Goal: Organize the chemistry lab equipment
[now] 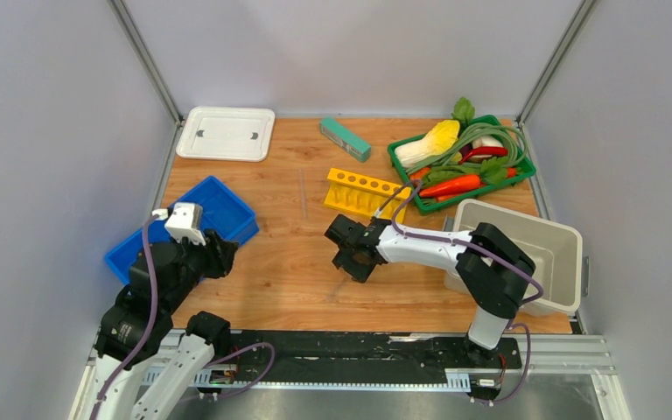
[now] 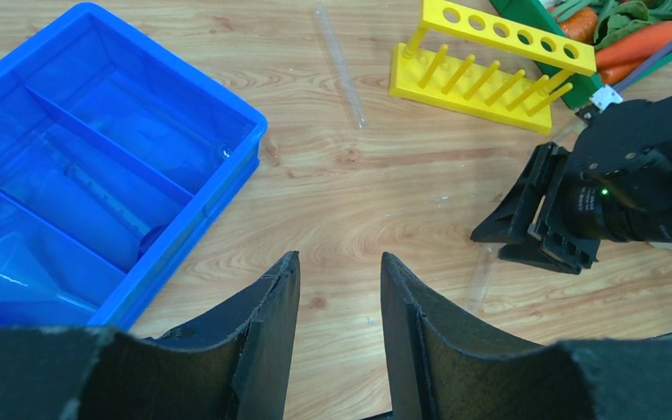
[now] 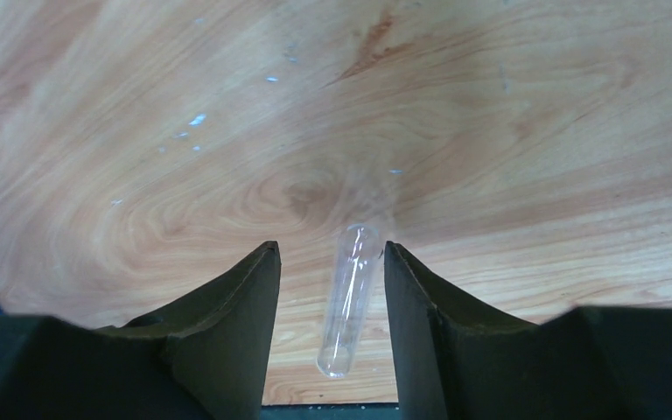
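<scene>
While your right gripper (image 3: 331,262) hangs low over the wood with its fingers spread, one clear test tube (image 3: 348,297) lies flat between them. Neither finger touches it, and it sits a little nearer the arms than the yellow rack (image 1: 363,191). A second tube (image 2: 339,61) lies loose just left of that rack, so you can count two tubes on the table. Well left of the rack sits one blue tray (image 2: 210,201) with dividers, and one clear funnel (image 2: 13,271) lies on its side in a compartment. Your left gripper (image 2: 339,262) hovers left of the rack too, near the tray, jaws apart over bare wood. Beyond the rack lies one teal block (image 1: 345,139), and to the rack's right, nearer the arms, stands one grey bin (image 1: 569,262).
</scene>
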### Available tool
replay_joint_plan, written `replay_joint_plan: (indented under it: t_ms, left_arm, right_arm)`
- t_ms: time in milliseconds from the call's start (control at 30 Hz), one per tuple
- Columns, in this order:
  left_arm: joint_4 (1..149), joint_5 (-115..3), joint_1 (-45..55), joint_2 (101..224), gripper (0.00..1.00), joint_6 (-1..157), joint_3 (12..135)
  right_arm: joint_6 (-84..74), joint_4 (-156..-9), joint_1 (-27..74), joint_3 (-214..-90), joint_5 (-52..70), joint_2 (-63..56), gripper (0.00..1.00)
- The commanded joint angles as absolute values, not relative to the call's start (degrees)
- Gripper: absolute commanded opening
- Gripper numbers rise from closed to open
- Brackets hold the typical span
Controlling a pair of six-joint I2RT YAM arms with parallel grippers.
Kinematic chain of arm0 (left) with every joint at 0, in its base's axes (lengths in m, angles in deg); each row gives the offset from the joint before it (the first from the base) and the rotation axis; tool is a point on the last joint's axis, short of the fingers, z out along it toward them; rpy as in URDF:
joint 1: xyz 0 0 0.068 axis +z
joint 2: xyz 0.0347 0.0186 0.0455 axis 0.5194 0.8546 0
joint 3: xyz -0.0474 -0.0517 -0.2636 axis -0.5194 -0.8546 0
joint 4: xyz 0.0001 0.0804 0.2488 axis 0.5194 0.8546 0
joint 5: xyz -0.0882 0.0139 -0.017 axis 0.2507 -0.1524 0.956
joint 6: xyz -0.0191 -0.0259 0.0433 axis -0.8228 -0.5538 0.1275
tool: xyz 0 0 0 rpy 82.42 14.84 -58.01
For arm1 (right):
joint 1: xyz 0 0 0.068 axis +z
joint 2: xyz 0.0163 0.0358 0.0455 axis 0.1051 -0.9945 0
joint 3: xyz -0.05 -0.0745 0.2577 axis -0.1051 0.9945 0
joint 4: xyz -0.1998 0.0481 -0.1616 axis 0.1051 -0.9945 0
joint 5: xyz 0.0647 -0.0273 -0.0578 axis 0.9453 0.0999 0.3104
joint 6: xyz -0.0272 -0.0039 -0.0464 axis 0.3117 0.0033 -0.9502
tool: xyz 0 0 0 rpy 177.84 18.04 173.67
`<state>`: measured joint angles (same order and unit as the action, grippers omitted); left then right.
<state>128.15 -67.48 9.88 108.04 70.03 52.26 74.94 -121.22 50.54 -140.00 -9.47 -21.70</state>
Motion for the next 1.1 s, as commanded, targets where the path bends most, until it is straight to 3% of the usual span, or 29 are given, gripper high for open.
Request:
replay_joint_plan:
  t_ms: [0, 400, 667, 800, 867, 933, 1067]
  left_arm:
    - [127.19, -67.49, 9.58, 107.18, 0.47, 69.21, 52.18]
    - [125.09, -64.59, 9.58, 107.17, 0.47, 66.23, 48.67]
    - [122.19, -59.76, 9.58, 108.23, 0.47, 63.85, 44.98]
    - [119.91, -54.68, 9.58, 108.32, 0.48, 63.76, 42.52]
    - [117.63, -48.80, 9.58, 108.75, 0.58, 64.02, 40.86]
    - [115.43, -44.30, 9.67, 109.98, 0.62, 63.67, 39.80]
    - [111.47, -39.55, 9.58, 113.32, 0.62, 61.83, 38.65]
  right_arm:
    - [78.16, -124.00, 51.27, -141.89, -10.26, -23.66, 0.49]
    - [72.98, -119.53, 52.24, -140.04, -11.15, -24.45, 0.33]
    - [67.53, -117.77, 52.06, -140.57, -14.83, -22.52, 0.15]
    - [63.50, -115.49, 51.36, -140.66, -15.27, -20.68, 0.12]
    - [59.11, -111.37, 51.01, -140.22, -14.66, -18.75, 0.12]
    - [55.41, -107.68, 50.57, -139.70, -13.96, -16.38, 0.12]
    - [49.95, -103.01, 50.48, -139.25, -13.43, -12.68, 0.13]
